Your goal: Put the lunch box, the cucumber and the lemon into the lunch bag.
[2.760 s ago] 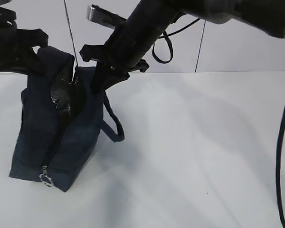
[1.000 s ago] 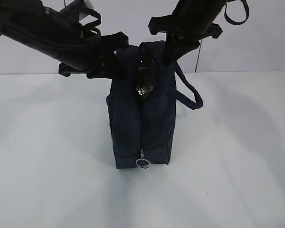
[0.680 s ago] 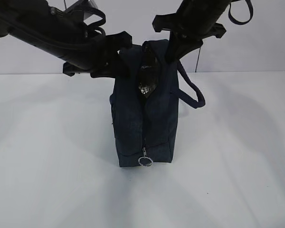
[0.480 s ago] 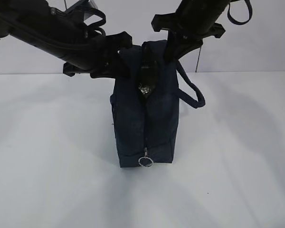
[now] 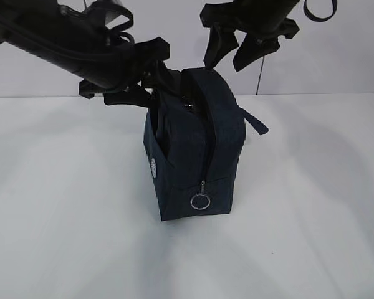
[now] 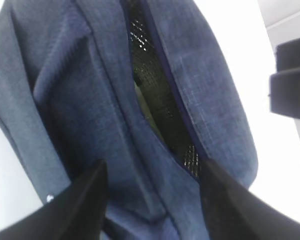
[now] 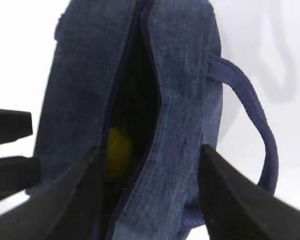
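While my right gripper (image 5: 235, 55) is hanging spread, my left gripper (image 5: 151, 93) is letting go of the navy lunch bag (image 5: 196, 146), lemon (image 7: 119, 150) inside, on the white table (image 5: 311, 205).

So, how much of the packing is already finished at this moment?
The lemon lies inside the lunch bag. No item lies loose on the table. The right gripper hangs open above the bag; the left gripper is at its top edge. Lunch box and cucumber cannot be confirmed inside.
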Robot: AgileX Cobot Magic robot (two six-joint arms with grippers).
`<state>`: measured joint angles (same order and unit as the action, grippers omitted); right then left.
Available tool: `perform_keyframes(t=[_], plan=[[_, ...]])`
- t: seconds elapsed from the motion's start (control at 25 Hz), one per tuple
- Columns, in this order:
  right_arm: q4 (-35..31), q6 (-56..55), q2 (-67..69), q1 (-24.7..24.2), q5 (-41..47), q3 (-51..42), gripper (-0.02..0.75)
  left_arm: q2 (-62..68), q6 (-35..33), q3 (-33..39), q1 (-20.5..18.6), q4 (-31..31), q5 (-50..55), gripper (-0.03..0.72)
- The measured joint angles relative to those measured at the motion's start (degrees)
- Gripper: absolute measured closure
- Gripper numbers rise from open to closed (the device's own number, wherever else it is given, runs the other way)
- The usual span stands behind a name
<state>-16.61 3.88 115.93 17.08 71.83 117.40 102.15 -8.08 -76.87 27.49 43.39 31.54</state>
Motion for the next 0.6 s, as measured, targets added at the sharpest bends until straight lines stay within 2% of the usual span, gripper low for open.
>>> perform_keyframes(t=[0.28, 0.6], plan=[[0.12, -0.04, -5.73, -0.1, 0.1, 0.0, 0.274, -6.96, 0.0, 0.0, -4.3, -1.49, 5.07, 0.249], [-0.82, -1.12, -14.2, -0.1, 0.1, -1.14, 0.274, -13.78, 0.0, -0.13, -4.96, -8.73, 17.65, 0.249]])
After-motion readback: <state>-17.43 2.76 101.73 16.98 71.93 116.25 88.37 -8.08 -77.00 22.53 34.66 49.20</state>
